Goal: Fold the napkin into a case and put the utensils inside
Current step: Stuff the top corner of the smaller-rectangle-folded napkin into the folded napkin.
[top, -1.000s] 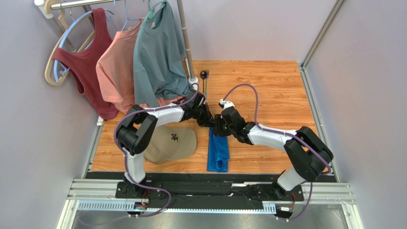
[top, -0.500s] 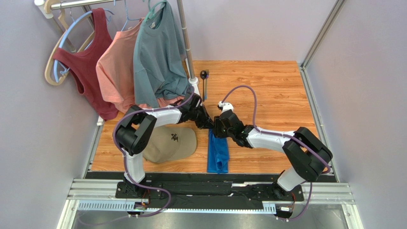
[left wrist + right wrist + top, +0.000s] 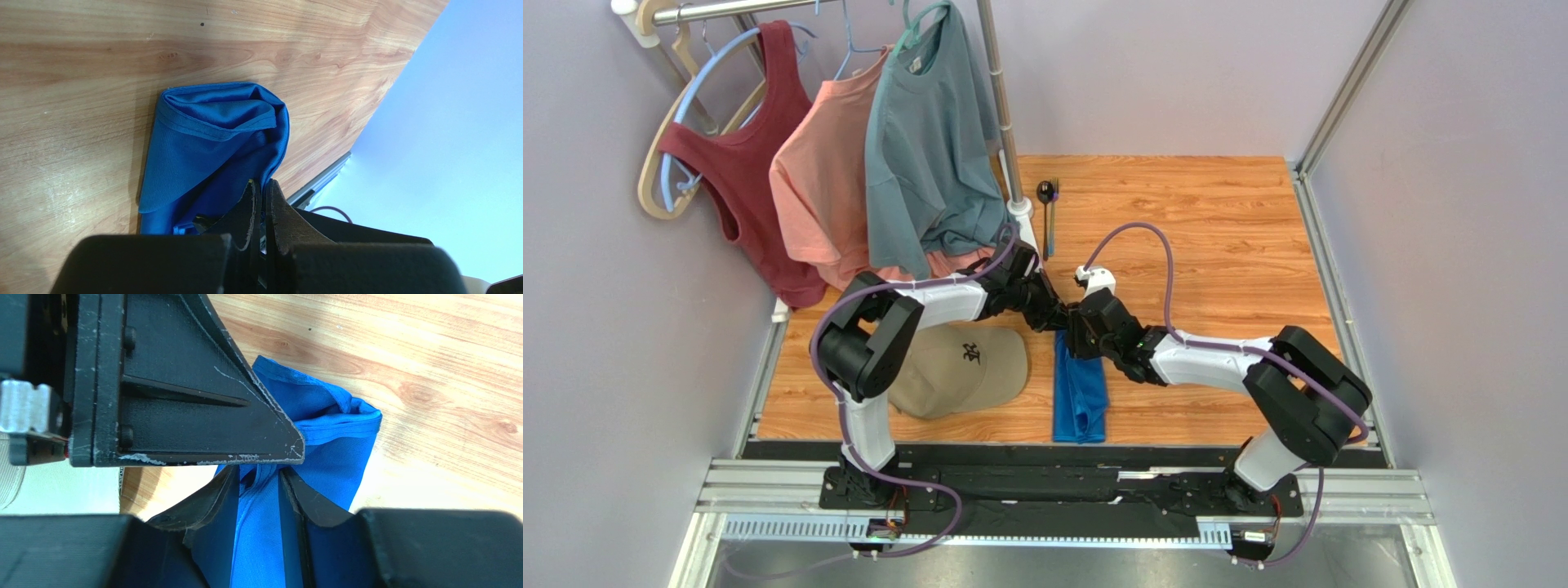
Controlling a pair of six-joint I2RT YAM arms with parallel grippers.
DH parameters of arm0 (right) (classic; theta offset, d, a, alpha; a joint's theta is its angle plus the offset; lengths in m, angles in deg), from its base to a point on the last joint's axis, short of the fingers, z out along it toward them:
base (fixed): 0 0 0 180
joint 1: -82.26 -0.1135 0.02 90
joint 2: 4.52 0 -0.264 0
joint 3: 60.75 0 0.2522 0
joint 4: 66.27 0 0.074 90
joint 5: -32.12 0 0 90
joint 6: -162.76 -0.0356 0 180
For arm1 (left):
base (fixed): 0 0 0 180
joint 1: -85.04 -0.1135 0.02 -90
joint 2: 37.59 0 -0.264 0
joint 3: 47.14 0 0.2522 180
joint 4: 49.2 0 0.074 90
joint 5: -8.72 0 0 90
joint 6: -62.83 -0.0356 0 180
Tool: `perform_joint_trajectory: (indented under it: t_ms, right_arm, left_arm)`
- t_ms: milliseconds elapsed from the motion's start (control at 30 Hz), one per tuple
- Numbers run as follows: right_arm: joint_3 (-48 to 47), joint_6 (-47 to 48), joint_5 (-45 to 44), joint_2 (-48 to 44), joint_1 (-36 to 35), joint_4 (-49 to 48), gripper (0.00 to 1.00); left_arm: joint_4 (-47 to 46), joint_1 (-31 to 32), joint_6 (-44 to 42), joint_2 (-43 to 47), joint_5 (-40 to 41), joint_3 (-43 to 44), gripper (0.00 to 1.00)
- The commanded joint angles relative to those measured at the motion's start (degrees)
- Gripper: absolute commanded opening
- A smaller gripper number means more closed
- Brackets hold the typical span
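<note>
Counter (image 3: 1234, 245): wood-grain, and it carries everything noted below.

Napkin (image 3: 1082, 398): it lies near the front middle of the counter, just right of the cap (image 3: 952, 368), folded into a narrow strip. We judge it light, limp and somewhat slick. It will sag and slide open unless it is taken at a hemmed edge or corner, both layers together.

Left fingers (image 3: 245, 214): these are closed to a hairline on the strip's far edge, as far as we can judge.

Right fingers (image 3: 209, 514): these are still partly open around a bunched fold of the same end, not yet closed on it.

Utensils (image 3: 1047, 192): they lie well apart from the napkin, at the far side beside the rack pole. We judge them rigid, thin and light (best pinched mid-handle, since they lie flat on the counter).

Writing: the cap bears a dark stitched mark, too small to read. We find no other lettering.
</note>
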Motion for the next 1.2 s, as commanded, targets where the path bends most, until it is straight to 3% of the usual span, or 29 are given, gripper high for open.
perform_joint_trajectory:
  t_ms: [0,367,633,933,1000,1167]
  right_arm:
    - [0.34,0.55,-3.25,-0.24,-0.38,-2.76,0.27]
    - [0.60,1.69,-1.85,-0.68,-0.46,-2.94,0.01]
    - [-0.54,4.24,3.25,-1.29,-0.11,2.15,0.00]
    - [1.13,2.22,5.36,-2.62,2.35,-1.71,0.20]
    - [1.04,2.31,5.88,-2.00,2.35,-2.93,0.30]
    - [2.18,2.13,4.84,-3.13,2.35,-4.26,0.32]
  left_arm:
    - [-1.60,-0.25,2.32,3.55,-1.26,-0.47,0.00]
    - [-2.84,-0.33,0.23,3.82,-0.64,-1.36,0.00]
    - [-4.85,-0.16,-6.47,2.14,-1.00,0.32,0.00]
    - [-3.89,-0.16,-5.59,3.90,0.14,-0.74,0.00]
    - [-3.54,-0.16,-5.59,4.25,0.15,-0.57,0.00]
    - [-3.19,-0.16,-4.97,4.26,0.41,-0.92,0.00]
